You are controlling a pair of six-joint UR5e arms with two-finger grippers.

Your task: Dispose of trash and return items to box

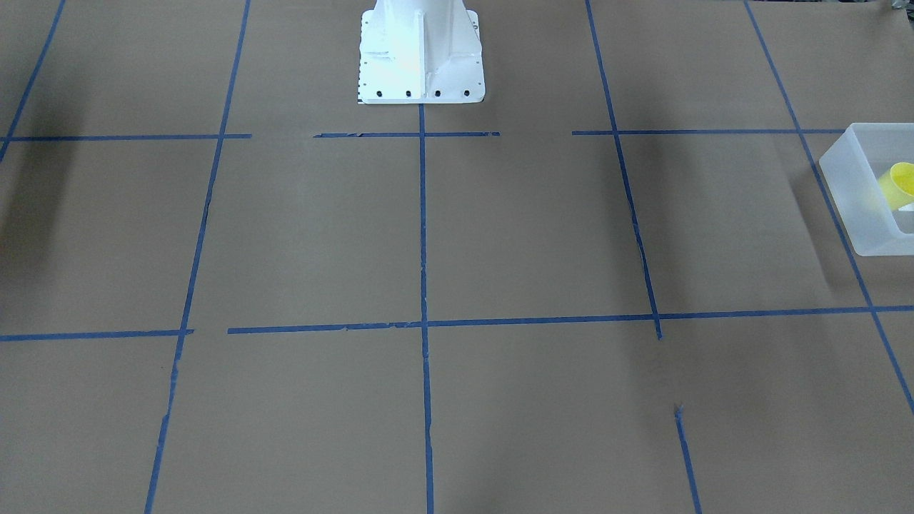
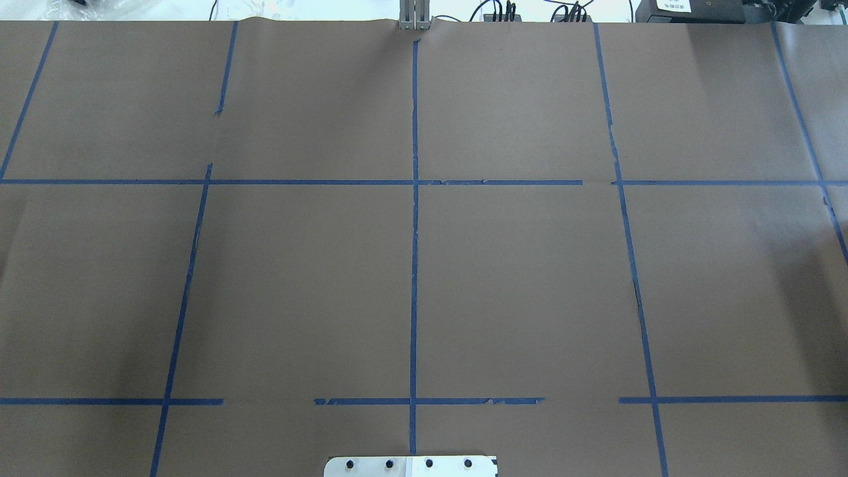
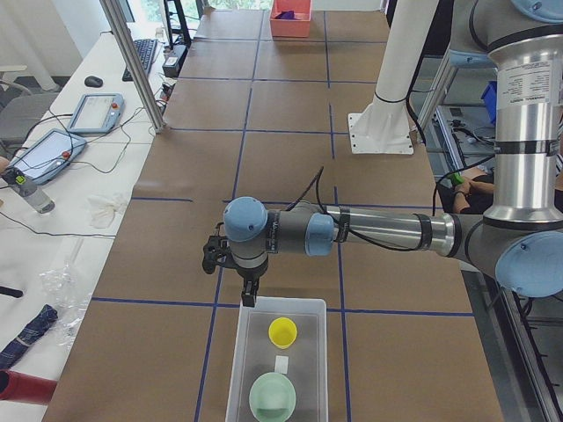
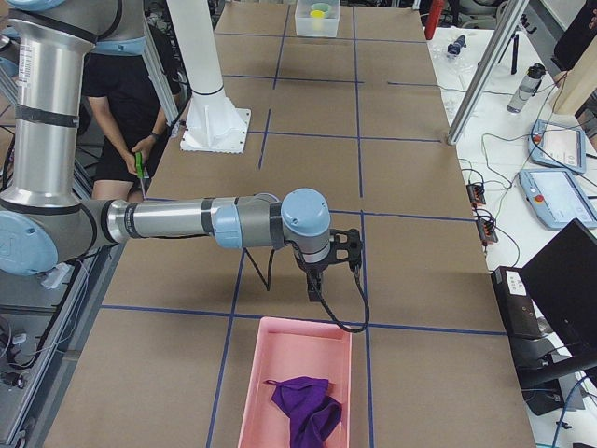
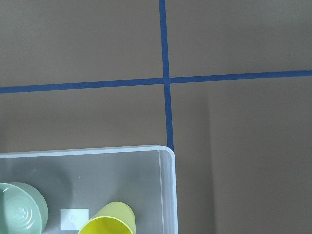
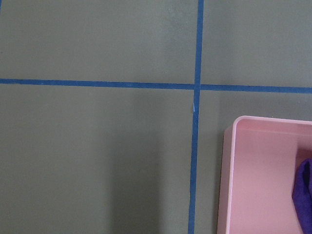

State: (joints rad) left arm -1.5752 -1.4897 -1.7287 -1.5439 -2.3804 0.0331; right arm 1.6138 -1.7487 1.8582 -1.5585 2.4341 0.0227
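Observation:
The frosted-white box [image 3: 310,369] stands at the table's left end. In it lie the yellow cup [image 3: 282,331], upright, a pale green bowl [image 3: 272,396] and a small white card [image 3: 281,363]. The left wrist view shows the box's corner [image 5: 165,161], the cup [image 5: 109,222] and the bowl [image 5: 19,207]. The box [image 1: 857,207] and the cup [image 1: 900,182] also show in the front view. My left gripper [image 3: 249,297] hangs just over the box's far rim; I cannot tell whether it is open or shut. My right gripper [image 4: 313,285] hangs beside a pink tray [image 4: 256,392]; I cannot tell its state either.
The pink tray holds a crumpled purple cloth [image 4: 303,401] and shows in the right wrist view [image 6: 243,175]. The white robot base [image 1: 420,53] stands at the table's middle edge. Blue tape lines cross the brown table [image 2: 298,278]. A person [image 4: 117,103] stands behind the robot.

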